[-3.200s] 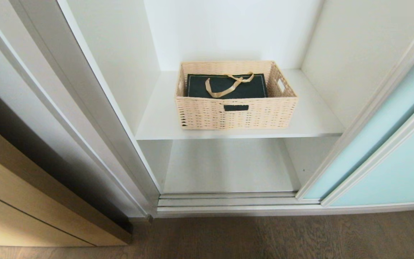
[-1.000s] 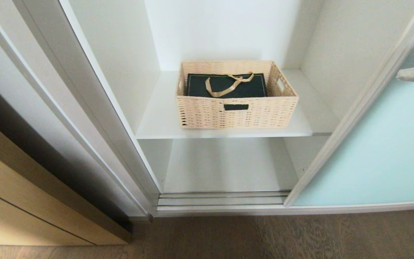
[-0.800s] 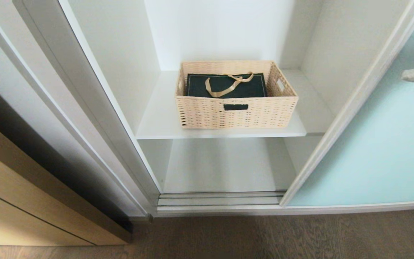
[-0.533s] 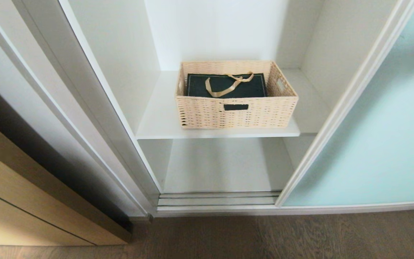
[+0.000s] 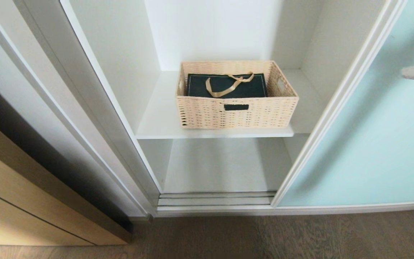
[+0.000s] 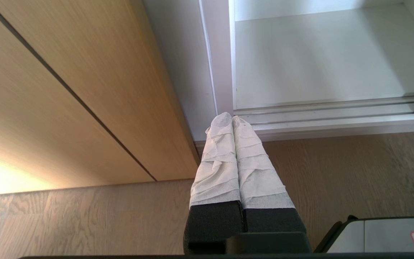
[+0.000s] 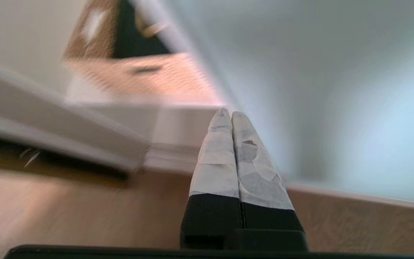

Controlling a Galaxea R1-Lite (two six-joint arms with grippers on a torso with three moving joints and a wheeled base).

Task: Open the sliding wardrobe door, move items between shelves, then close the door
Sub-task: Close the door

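Observation:
The tan wicker basket [image 5: 235,108] stands on the upper white shelf [image 5: 156,124], with the dark green gift bag [image 5: 228,88] lying flat inside it. The lower shelf [image 5: 221,165] is bare. From the right, the sliding wardrobe door [image 5: 372,144] of pale blue-green glass covers part of the opening, and its white frame edge [image 5: 336,100] stops short of the basket's right end. My right gripper [image 5: 405,73] is shut and empty at the right edge, in front of the glass. In the right wrist view the right gripper [image 7: 231,114] points along the door [image 7: 336,90]. My left gripper [image 6: 231,119] is shut and parked low over the floor.
A light wood cabinet front [image 5: 20,201] stands left of the wardrobe's white side panel [image 5: 95,108]. The double floor track [image 5: 217,199] runs along the opening's bottom. Brown wood floor [image 5: 264,237] lies in front. My base's corner [image 6: 383,233] shows beside the left gripper.
The sliding door has moved left across the opening, hiding more of both shelves. My right gripper has come in at the right edge over the glass. The basket and bag have not moved.

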